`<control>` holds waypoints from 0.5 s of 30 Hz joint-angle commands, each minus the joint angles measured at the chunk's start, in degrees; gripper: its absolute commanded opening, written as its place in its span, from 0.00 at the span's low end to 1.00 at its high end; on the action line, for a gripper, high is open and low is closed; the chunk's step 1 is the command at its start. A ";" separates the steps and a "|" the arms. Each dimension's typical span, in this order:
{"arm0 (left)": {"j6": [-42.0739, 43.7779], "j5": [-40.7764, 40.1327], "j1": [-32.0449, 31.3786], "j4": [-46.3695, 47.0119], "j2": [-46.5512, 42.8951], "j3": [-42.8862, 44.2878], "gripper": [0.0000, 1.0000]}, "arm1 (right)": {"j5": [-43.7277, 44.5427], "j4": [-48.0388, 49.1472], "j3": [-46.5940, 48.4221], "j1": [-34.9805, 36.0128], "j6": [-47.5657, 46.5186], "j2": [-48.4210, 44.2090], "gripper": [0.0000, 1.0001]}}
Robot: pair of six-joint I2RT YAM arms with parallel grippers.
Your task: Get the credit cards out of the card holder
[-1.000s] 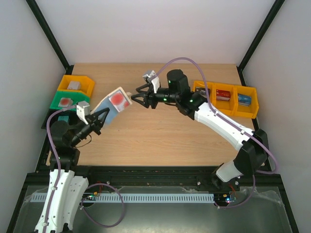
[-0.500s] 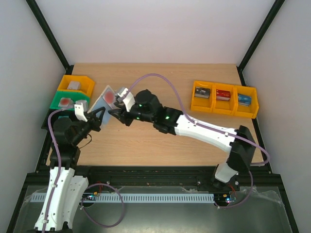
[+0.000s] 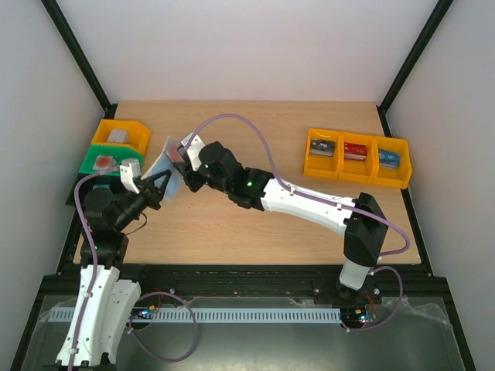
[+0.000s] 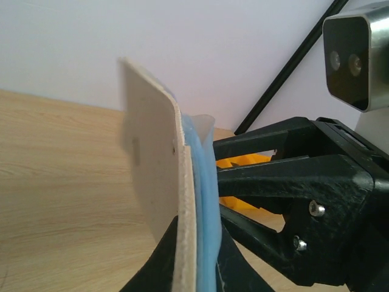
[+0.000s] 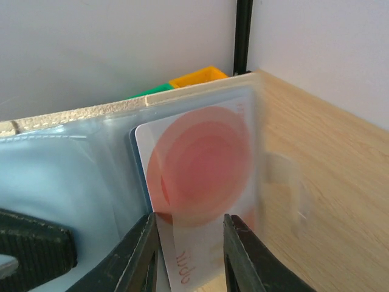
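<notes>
Top view: left gripper (image 3: 160,183) clamped on the lower edge of the card holder (image 3: 162,160). Holder lifted off the table (image 3: 255,224), open, sticking up past the left fingertips. Right gripper (image 3: 184,167) pushed up against the holder's inner face, straight across from the left jaws. Too small here to tell how wide the right jaws stand. Green bin (image 3: 89,164) and yellow bin (image 3: 138,127) sit behind the left jaws. Row of yellow bins (image 3: 356,173) well apart, back behind the right arm.

Left wrist view: card holder (image 4: 155,170) edge-on and upright, pinched between this gripper's own jaws at the bottom. Beige outside on one side, blue inside on the other. Right gripper's black fingers (image 4: 267,182) just beside the blue face.

Right wrist view: credit card (image 5: 200,176), white with a red disc, sits in the holder's blue inner side (image 5: 73,164). Card's lower part lies between the two fingers (image 5: 141,255). Jaws part-way apart, one each side of the card. Cannot tell if they actually pinch it.
</notes>
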 commanded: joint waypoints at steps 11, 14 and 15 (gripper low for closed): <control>-1.45 5.03 -0.15 5.30 -0.15 -0.41 0.02 | 13.71 -6.58 6.94 0.00 0.04 4.31 0.25; -1.45 5.47 -0.15 5.60 -0.06 -0.66 0.02 | 15.63 -7.66 7.95 -0.02 -0.03 5.00 0.23; -1.45 5.73 -0.15 5.71 0.02 -0.73 0.02 | 15.56 -7.82 8.18 0.04 -0.10 5.29 0.22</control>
